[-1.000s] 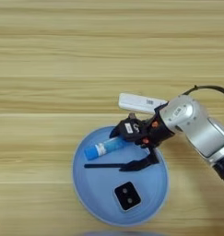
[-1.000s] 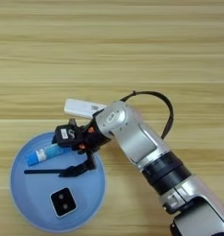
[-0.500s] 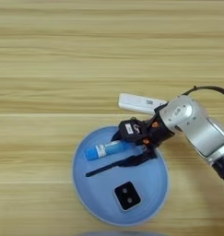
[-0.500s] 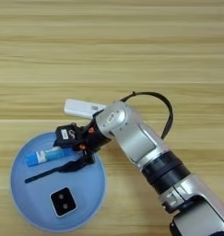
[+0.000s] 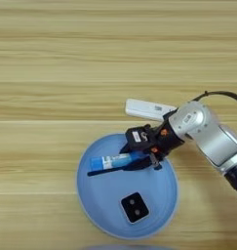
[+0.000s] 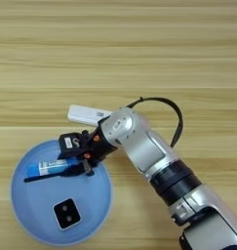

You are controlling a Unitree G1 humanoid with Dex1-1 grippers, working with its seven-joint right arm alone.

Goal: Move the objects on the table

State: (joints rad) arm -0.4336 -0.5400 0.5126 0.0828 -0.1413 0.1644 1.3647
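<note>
While the right gripper (image 5: 142, 158) hung over the upper part of the blue plate (image 5: 164, 195), 4 loose items were countable: 1 white remote (image 5: 149, 109), 1 glue stick (image 5: 112, 160), 1 cube (image 5: 134, 207), 1 thin black stick (image 5: 121, 168). Remote was long, white, with a small grey screen, lying on the table (image 5: 66, 73) just above the plate rim. Glue stick had a blue cap and white label, lying on the plate beside the stick. Cube was white with a black top, near the plate's lower edge. Black fingers were closing around the glue stick's right end, its left end pointing left.
</note>
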